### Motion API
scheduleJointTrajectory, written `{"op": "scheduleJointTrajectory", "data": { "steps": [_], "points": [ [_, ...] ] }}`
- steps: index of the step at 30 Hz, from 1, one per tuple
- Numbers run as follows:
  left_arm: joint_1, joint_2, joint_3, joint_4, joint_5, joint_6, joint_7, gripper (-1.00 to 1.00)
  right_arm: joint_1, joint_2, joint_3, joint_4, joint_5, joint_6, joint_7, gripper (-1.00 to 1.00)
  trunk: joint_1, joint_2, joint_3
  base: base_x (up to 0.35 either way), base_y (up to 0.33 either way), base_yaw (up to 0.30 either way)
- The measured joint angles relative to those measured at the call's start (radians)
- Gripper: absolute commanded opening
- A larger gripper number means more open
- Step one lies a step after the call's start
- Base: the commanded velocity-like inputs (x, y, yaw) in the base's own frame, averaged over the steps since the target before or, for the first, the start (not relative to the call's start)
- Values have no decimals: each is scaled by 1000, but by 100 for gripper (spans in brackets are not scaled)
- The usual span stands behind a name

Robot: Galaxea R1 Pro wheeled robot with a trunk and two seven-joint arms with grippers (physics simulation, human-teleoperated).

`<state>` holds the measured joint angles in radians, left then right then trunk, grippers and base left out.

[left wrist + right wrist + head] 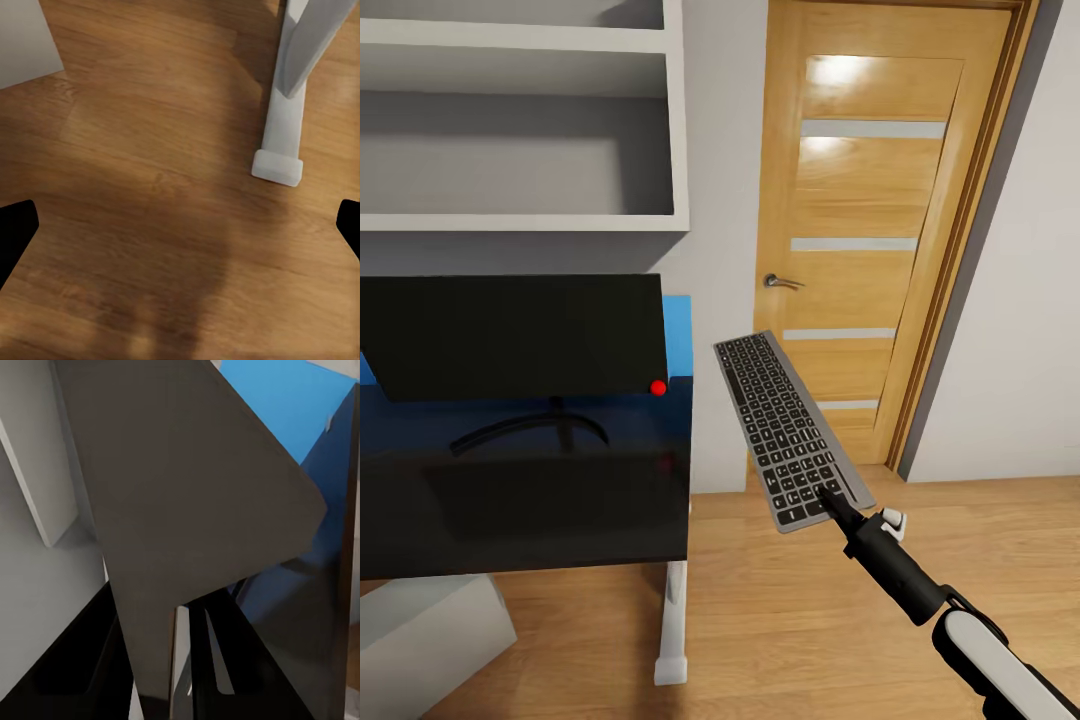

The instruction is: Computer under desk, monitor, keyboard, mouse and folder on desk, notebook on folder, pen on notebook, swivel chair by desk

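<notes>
In the head view my right gripper (pixel 830 492) is shut on the near end of the keyboard (pixel 788 428), a flat grey board with black keys, held in the air to the right of the desk (pixel 530 525). The monitor (pixel 510 335) stands on the black desktop with a red dot at its lower right corner. A corner of the light grey computer (pixel 425 635) shows on the floor by the desk. In the right wrist view the keyboard's dark underside (pixel 187 495) runs out from between the fingers. My left gripper (pixel 180 225) is open over bare floor.
A white desk leg (pixel 674 625) stands on the wood floor; its foot (pixel 279 161) appears in the left wrist view. White wall shelves (pixel 520 110) hang above the monitor. A closed wooden door (pixel 870 230) is behind the keyboard. A blue back panel (pixel 678 335) edges the desk.
</notes>
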<state>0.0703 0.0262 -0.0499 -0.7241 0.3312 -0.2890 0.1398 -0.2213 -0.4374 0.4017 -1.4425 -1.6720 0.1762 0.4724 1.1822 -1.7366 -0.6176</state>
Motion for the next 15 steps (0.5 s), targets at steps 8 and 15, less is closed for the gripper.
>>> {"op": "scheduleJointTrajectory", "data": {
  "steps": [8,15],
  "points": [
    [0,-1,0,6,-1,-2,-2,100,0,-1,0,0,-3,1,1,-100,0,0,0,46,-7,0],
    [0,-1,0,7,-1,-5,-2,100,0,-1,0,0,-2,0,1,-100,0,0,0,139,-49,0]
  ]
}}
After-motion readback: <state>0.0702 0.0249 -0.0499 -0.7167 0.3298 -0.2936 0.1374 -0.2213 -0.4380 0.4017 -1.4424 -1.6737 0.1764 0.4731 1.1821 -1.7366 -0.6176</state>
